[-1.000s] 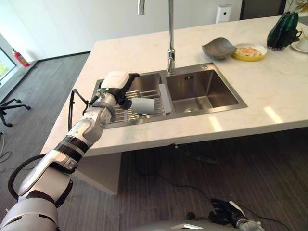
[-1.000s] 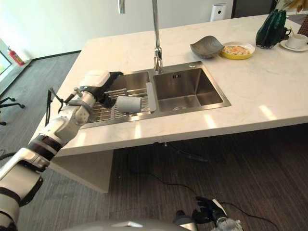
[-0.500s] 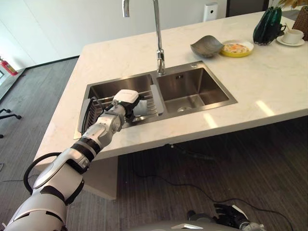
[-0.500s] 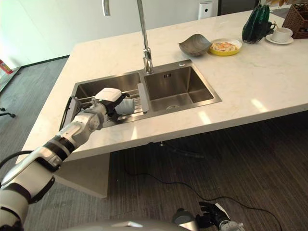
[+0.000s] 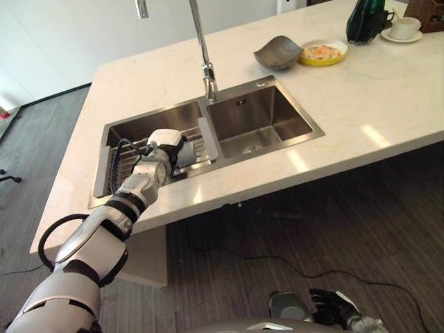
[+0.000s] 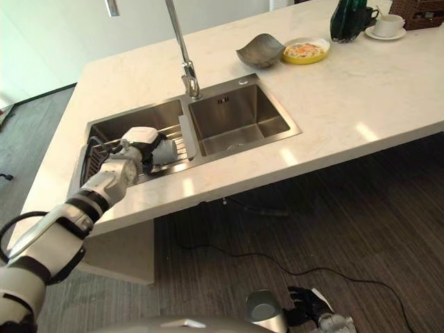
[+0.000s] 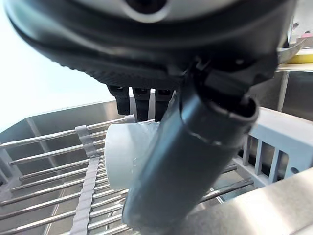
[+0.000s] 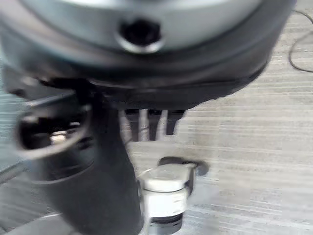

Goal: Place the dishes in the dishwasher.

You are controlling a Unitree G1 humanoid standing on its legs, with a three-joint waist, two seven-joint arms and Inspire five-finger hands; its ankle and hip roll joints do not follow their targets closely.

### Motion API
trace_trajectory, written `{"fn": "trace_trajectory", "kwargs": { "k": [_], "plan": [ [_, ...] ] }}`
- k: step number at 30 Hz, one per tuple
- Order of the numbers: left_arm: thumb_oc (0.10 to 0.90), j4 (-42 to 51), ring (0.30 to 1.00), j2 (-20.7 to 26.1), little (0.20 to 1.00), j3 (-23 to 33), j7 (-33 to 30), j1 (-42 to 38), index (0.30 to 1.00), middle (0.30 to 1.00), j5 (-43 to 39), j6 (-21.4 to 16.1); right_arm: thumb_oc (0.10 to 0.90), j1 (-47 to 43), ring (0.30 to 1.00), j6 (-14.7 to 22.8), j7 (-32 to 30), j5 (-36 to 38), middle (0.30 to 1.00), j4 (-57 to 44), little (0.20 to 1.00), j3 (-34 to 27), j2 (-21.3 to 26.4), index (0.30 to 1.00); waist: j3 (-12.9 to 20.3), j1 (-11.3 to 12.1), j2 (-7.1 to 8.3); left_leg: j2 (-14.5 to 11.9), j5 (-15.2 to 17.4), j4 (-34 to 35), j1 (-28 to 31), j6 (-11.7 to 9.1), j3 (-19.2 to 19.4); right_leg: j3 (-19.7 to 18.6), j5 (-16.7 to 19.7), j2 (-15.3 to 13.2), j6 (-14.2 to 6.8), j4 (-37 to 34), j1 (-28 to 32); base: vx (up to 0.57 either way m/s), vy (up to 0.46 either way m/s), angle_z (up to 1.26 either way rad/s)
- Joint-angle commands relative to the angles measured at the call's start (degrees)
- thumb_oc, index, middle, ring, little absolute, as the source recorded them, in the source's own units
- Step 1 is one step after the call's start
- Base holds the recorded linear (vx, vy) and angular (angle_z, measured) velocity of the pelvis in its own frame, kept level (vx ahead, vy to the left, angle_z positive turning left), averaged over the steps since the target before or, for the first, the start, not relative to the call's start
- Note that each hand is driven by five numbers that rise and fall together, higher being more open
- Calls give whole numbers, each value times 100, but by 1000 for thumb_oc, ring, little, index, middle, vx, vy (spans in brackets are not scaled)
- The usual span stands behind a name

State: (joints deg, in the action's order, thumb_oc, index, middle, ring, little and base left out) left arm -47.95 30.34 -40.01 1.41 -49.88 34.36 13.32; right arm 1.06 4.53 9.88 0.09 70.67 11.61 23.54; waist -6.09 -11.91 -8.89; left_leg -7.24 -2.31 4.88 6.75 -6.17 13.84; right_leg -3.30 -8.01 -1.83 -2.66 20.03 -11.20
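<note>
A: Where did the cup (image 7: 128, 155) lie relative to the left hand (image 5: 168, 147)?

B: It lay on its side on the wire rack (image 7: 54, 181) set in the left basin of the sink (image 5: 277, 116). In the left wrist view the fingers (image 7: 139, 101) came down over the cup's far side, and the thumb (image 7: 188, 147) crossed in front of its near side. The cup sat between them.

A: Was the grasp closed?

B: The fingers and thumb were open on either side of the cup's pale grey body. Contact by the thumb was visible; the fingertips showed just above the cup's far edge.

A: Where was the rack relative to the desk (image 5: 388, 97)?

B: It spanned the left basin, beside the grey divider strip (image 5: 207, 139) that ran between the two basins. The faucet (image 5: 202, 52) stood at the back edge of the sink.

A: And the right hand (image 5: 338, 309)?

B: It hung low above the dark floor (image 5: 347, 229), well apart from the sink. In its wrist view the fingers (image 8: 150, 122) pointed straight down, relaxed, with nothing in them.

A: Other items on the desk?

B: A grey bowl (image 5: 277, 53) stood just beside a yellow plate (image 5: 322, 53). A dark green vase (image 5: 364, 21) and a white teacup (image 5: 405, 27) on a saucer stood at the far corner.
</note>
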Motion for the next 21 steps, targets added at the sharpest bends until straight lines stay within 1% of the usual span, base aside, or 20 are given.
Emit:
{"fn": "trace_trajectory", "kwargs": {
  "k": [1,3,4,7,10,12,13,14,15,16,19,20,21],
  "plan": [
    [800,-498,900,-16,900,267,62,-934,900,900,362,39,800,169,900,608,3,267,900,-514,900,315,-176,900,160,-40,395,49,352,12,261,-106,-371,236,727,-376,-536,-2494,1687,43,-20,-1],
    [800,-507,900,-21,900,264,57,-939,900,900,360,35,800,169,900,610,3,267,900,-512,900,313,-177,900,160,-37,395,49,352,12,261,-106,-370,235,727,-376,-536,-2494,1687,5,-9,10],
    [800,-545,900,-95,900,220,45,-982,900,900,310,16,800,123,900,622,22,287,900,-486,900,310,-151,900,153,-52,380,52,353,12,257,-104,-367,228,725,-367,-534,-2486,1668,-4,-11,-7],
    [800,-862,900,-151,900,251,24,-974,900,900,163,-23,800,94,900,649,31,300,900,-501,900,312,-97,900,91,-105,334,58,339,12,234,-99,-363,187,734,-360,-526,-2456,1605,-11,-6,-3],
    [800,-1178,900,-159,900,352,82,-853,900,900,22,-37,800,123,900,669,41,314,900,-505,900,282,-41,900,-17,-167,233,75,374,12,220,-110,-322,148,711,-379,-545,-2456,1556,10,15,-7],
    [800,-1308,900,-161,900,394,132,-805,900,900,-7,-15,800,140,900,663,41,309,900,-491,900,274,-35,900,-17,-174,207,77,366,12,196,-114,-308,145,723,-385,-548,-2467,1537,-3,0,-7],
    [800,-1537,900,-155,900,491,173,-684,900,900,-75,-1,800,173,900,672,43,286,900,-471,900,278,-21,900,-41,-196,176,90,353,12,169,-118,-292,128,741,-389,-554,-2487,1507,-4,-4,-10],
    [800,-1671,900,-112,900,499,334,-607,900,900,-23,46,800,179,900,668,44,272,900,-451,900,278,-5,900,-54,-200,157,82,339,12,145,-124,-277,125,752,-394,-559,-2496,1488,-4,-4,-10],
    [800,-1670,900,-111,900,502,337,-606,900,900,-20,46,800,179,900,668,44,272,900,-451,900,279,-4,900,-51,-201,156,82,339,12,142,-124,-277,125,753,-394,-559,-2496,1485,-26,-4,-12],
    [800,-1851,900,-73,900,629,452,-529,900,900,-88,163,800,198,900,697,23,286,900,-455,900,262,2,900,-85,-203,133,92,317,12,86,-125,-290,123,772,-395,-560,-2495,1423,-20,0,-14],
    [800,-2046,900,-14,900,716,544,-387,900,900,-88,201,800,214,900,755,4,337,900,-487,900,242,29,900,-137,-217,118,87,290,12,11,-134,-285,114,798,-396,-568,-2495,1345,-32,-2,-8],
    [775,-2133,862,27,862,752,574,-322,862,862,-75,233,800,216,900,772,3,358,900,-507,900,223,51,900,-162,-223,112,95,285,12,-21,-135,-277,104,813,-399,-572,-2500,1307,-38,9,-6],
    [400,-2232,300,95,300,782,689,-187,300,300,-15,240,800,202,900,787,7,384,900,-524,900,208,80,900,-199,-225,100,98,278,12,-72,-139,-247,76,837,-402,-581,-2503,1241,-31,6,-10]
  ]
}}
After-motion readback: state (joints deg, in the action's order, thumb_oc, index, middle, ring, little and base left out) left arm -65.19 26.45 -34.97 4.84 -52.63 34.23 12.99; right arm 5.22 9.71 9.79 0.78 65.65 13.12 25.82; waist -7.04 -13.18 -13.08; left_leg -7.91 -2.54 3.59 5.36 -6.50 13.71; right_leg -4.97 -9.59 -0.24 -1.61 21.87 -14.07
